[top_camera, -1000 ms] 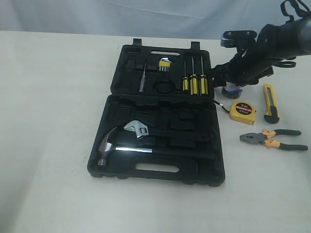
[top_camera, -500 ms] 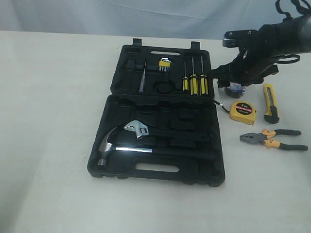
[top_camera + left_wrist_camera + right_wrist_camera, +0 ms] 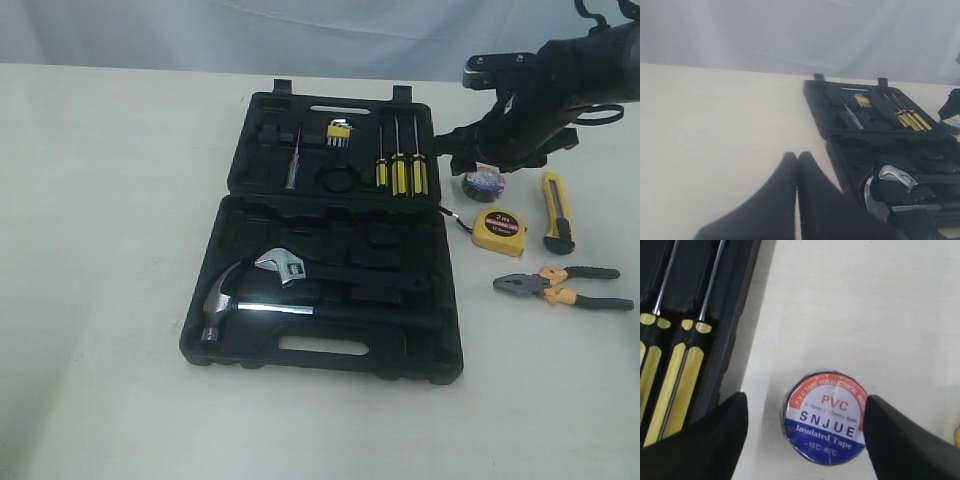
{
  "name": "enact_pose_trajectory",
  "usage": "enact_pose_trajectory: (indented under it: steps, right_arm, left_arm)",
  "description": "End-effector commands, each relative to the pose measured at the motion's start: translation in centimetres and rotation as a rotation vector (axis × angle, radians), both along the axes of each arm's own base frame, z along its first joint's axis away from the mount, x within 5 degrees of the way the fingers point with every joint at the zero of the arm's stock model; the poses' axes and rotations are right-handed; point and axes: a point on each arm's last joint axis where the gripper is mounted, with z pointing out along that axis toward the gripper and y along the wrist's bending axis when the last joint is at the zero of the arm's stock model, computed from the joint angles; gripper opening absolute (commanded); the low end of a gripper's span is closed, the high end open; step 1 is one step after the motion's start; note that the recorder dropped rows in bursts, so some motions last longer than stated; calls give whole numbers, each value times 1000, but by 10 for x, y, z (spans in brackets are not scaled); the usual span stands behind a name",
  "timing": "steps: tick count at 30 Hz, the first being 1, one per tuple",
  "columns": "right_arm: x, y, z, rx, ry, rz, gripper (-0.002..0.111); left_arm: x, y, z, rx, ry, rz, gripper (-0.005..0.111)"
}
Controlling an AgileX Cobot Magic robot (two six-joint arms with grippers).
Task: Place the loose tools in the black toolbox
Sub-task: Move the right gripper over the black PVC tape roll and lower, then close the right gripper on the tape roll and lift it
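Over on the left, the left gripper [image 3: 796,156] hangs above bare table [image 3: 110,250] with its two dark fingers pressed together, holding nothing. Next comes the black toolbox [image 3: 420,365], lying open and flat. A hammer [image 3: 240,300] and a wrench [image 3: 282,266] sit in the nearer half. The far half holds a small set of hex keys [image 3: 339,133] and three yellow-handled screwdrivers [image 3: 399,172] side by side. Just beside the far half's right edge, the black tape roll [image 3: 484,183] lies flat on the table with its blue-white label facing up. The right gripper [image 3: 805,399] hovers over it, spread wide with one finger on either side. A strip of table shows between the roll and the finger nearer the toolbox. The other finger sits right at the roll's edge, and I cannot tell whether it touches. In front of the roll is the yellow tape measure [image 3: 499,231], close to the toolbox's right side. Further right lies the yellow-black utility knife [image 3: 557,211], pointing away from me. The pliers [image 3: 560,288] rest nearest me, orange-black handles splayed toward the right. All four loose tools are outside the toolbox.
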Motion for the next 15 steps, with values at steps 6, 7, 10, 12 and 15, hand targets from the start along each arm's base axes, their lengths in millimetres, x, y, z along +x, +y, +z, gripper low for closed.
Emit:
enact_pose_trajectory:
  steps: [6, 7, 10, 12, 15]
  right_arm:
    - [1, -3, 1, -41, 0, -5, 63]
    - [0, -3, 1, -40, 3, -7, 63]
    - [0, -3, 1, -42, 7, -7, 63]
    - [0, -3, -5, -43, 26, -7, 63]
    - [0, -3, -14, -41, 42, -12, 67]
  left_arm:
    - [0, 0, -1, 5, -5, -6, 0]
    - [0, 0, -1, 5, -5, -6, 0]
    - [0, 0, -1, 5, -5, -6, 0]
    - [0, 0, -1, 5, -5, -6, 0]
    - [0, 0, -1, 5, -5, -6, 0]
